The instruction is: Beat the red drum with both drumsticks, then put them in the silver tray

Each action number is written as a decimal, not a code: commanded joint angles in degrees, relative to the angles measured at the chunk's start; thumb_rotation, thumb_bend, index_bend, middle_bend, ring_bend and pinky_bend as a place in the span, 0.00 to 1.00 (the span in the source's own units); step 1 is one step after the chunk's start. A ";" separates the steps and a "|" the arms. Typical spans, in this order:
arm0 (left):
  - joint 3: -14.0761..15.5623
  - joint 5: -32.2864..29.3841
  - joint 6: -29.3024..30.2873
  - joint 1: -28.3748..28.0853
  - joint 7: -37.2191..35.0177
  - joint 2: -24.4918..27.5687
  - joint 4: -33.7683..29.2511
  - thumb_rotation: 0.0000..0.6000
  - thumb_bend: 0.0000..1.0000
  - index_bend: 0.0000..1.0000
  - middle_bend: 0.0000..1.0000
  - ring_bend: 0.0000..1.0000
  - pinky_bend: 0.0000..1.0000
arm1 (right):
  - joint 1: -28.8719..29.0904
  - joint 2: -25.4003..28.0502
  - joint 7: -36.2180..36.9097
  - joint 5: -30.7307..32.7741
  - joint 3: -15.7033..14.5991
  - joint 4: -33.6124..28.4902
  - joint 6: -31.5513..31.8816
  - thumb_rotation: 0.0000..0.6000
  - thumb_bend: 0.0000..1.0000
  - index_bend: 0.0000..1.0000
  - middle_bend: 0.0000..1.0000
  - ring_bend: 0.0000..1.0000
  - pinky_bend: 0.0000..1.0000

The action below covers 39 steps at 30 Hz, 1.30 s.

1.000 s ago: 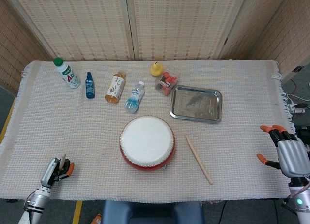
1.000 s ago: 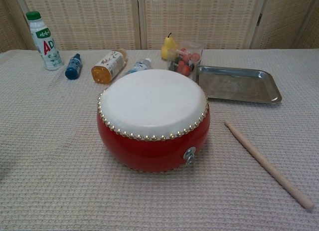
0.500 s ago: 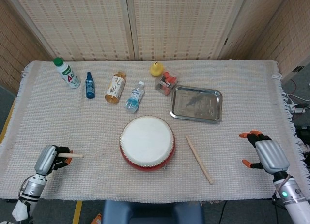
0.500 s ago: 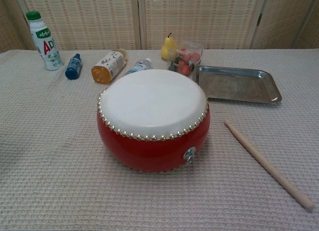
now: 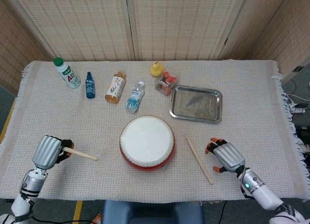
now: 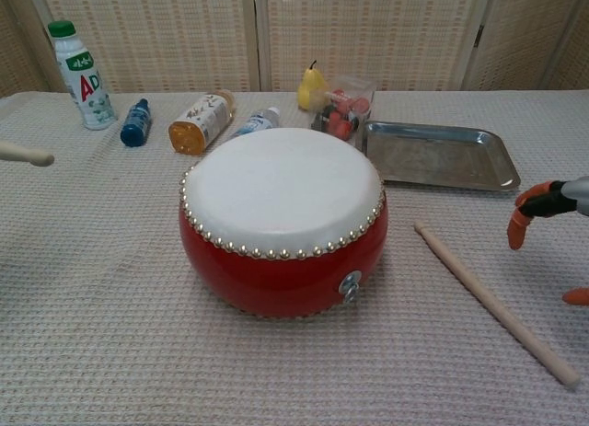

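Red drum (image 5: pixel 147 142) with white skin; silver tray (image 5: pixel 196 104); beige woven cloth (image 5: pixel 252 93)

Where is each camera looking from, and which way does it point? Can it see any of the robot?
Head view: sits high above the near edge of the table, tilted down at the whole cloth; shows the left hand holding a drumstick, and the right hand open beside the loose drumstick.
Chest view: sits low at the table's near edge, facing forward and tilted down at the red drum; only the held stick's tip and the right hand's orange fingertips show.
Both share the drum, silver tray, bottles and loose drumstick.
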 commanded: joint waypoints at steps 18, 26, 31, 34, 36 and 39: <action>0.75 -2.44 -2.33 0.00 -0.07 0.98 -2.10 1.00 1.00 1.00 1.00 1.00 1.00 | 0.67 -13.69 -8.07 2.01 -0.27 5.26 4.27 1.00 0.00 0.23 0.15 0.00 0.06; 1.05 -2.79 -3.04 -0.07 -0.57 1.25 -1.98 1.00 1.00 1.00 1.00 1.00 1.00 | 0.15 -15.17 -11.93 3.31 -0.55 7.44 5.69 1.00 0.00 0.17 0.11 0.00 0.04; 1.14 -3.20 -3.44 -0.06 -1.35 1.32 -1.52 1.00 1.00 1.00 1.00 1.00 1.00 | -0.05 -12.97 -14.11 8.36 1.60 7.69 5.57 1.00 0.01 0.16 0.11 0.00 0.04; 1.27 -3.25 -3.80 -0.16 -1.57 1.28 -1.31 1.00 1.00 1.00 1.00 1.00 1.00 | 0.61 -11.52 -15.28 11.84 3.03 7.09 4.38 1.00 0.01 0.17 0.11 0.00 0.04; 1.32 -3.30 -4.01 -0.24 -1.52 1.26 -1.24 1.00 1.00 1.00 1.00 1.00 1.00 | 1.12 -10.68 -15.84 14.12 3.91 6.96 3.58 1.00 0.04 0.18 0.11 0.00 0.04; 1.34 -3.48 -4.34 -0.34 -1.49 1.25 -1.12 1.00 1.00 1.00 1.00 1.00 1.00 | 2.02 -9.68 -16.41 16.79 4.94 7.25 2.43 1.00 0.09 0.21 0.11 0.00 0.04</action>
